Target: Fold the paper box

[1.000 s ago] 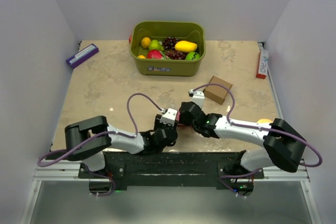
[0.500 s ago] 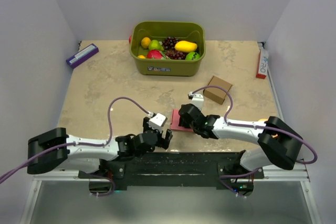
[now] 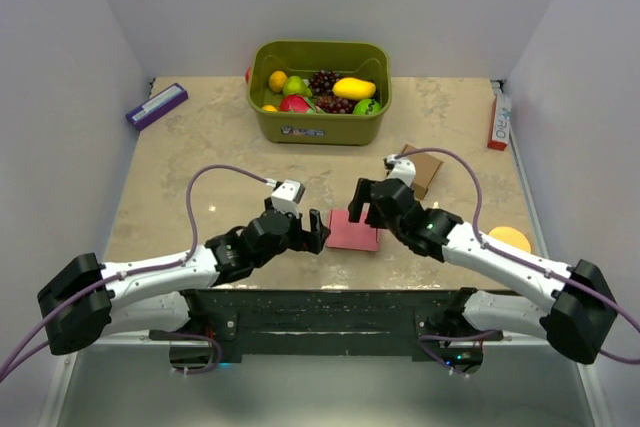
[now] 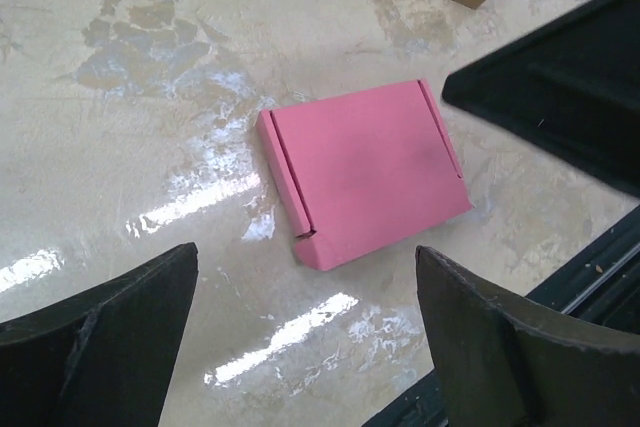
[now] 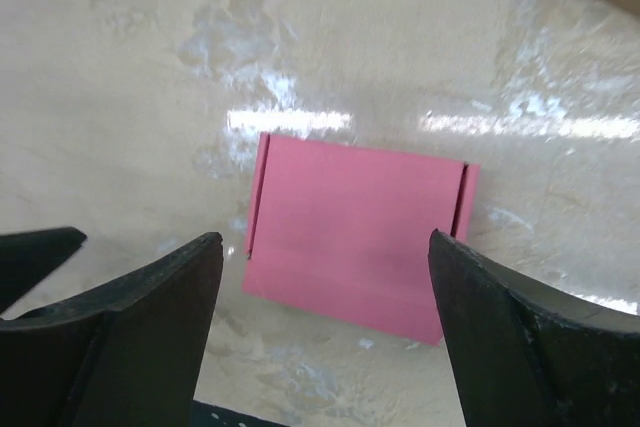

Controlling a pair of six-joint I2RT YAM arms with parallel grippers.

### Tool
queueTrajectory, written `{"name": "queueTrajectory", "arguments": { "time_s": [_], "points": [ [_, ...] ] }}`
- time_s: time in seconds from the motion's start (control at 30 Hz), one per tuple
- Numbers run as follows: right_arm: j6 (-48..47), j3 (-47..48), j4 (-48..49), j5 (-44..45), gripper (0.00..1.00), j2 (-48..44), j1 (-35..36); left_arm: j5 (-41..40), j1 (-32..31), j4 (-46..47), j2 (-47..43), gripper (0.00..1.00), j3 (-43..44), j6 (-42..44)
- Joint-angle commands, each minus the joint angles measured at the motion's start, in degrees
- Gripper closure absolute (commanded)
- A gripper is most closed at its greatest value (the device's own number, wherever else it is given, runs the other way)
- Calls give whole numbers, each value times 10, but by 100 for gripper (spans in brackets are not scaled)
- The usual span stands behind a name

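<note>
The paper box [image 3: 353, 231] is a slim pink closed box lying flat on the table, with nothing holding it. My left gripper [image 3: 316, 232] hovers just to its left, jaws wide open and empty. My right gripper [image 3: 366, 207] hangs over its far edge, also open and empty. In the left wrist view the paper box [image 4: 365, 172] lies ahead of the left gripper [image 4: 307, 250], and a right finger [image 4: 560, 87] shows at the upper right. Seen from the right wrist, the paper box [image 5: 355, 237] sits below the spread right gripper [image 5: 325, 237].
A green bin of fruit [image 3: 320, 125] stands at the back. A small brown cardboard box [image 3: 415, 172] sits just behind the right gripper. A purple-white item [image 3: 156, 105] lies far left, a red-white pack [image 3: 498, 119] far right, an orange disc [image 3: 510, 239] near the right arm.
Both grippers have opened and drawn back from the paper box, which now lies free on the table. The left gripper rose at its left side, the right gripper rose behind it.
</note>
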Motion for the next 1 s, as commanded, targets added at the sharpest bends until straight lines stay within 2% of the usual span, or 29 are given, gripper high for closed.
{"name": "queueTrajectory", "arguments": {
  "time_s": [0.0, 0.1, 0.27, 0.57, 0.8, 0.9, 0.97],
  "points": [
    [-46, -20, -20, -62, 14, -27, -67, 57, 24, 1, 8, 6, 28, -18],
    [-51, -62, 21, -123, 18, -23, -108, 92, 45, 13, 21, 6, 29, -30],
    [-43, -106, 82, -176, 28, -3, -148, 112, 61, 20, 32, 6, 27, -41],
    [-36, -188, 197, -291, 42, 8, -219, 120, 71, 23, 38, 6, 17, -43],
    [-25, -226, 284, -365, 51, 53, -259, 121, 76, 25, 40, 5, 18, -44],
    [-21, -240, 316, -390, 59, 73, -276, 122, 77, 25, 40, 6, 19, -45],
    [-20, -247, 329, -400, 70, 90, -284, 121, 79, 27, 42, 5, 16, -46]
  ]
}}
